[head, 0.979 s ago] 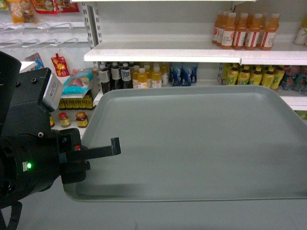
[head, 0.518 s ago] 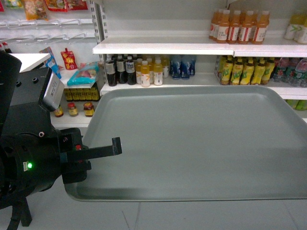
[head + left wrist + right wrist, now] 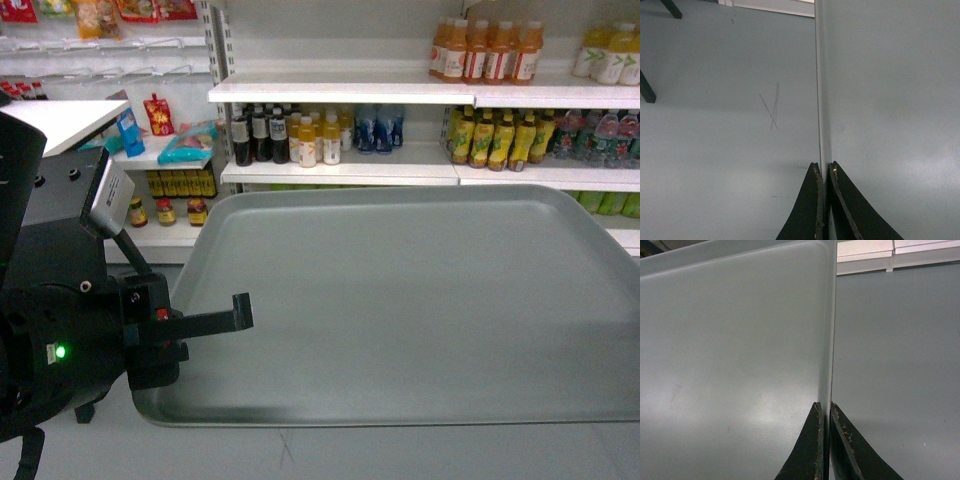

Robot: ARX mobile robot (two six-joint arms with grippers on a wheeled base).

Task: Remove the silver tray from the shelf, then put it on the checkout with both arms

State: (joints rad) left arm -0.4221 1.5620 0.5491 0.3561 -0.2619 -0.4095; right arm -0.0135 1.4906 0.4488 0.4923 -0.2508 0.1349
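While the silver tray (image 3: 420,300) hangs level in the air before the bottle shelves (image 3: 400,95), the left tool (image 3: 823,200) pinches its left rim and the right tool (image 3: 824,440) pinches its right rim.

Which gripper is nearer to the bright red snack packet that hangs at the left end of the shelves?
Left. The left gripper clamps the silver tray at its left rim, below the red packet. The right gripper clamps the opposite rim, farther away.
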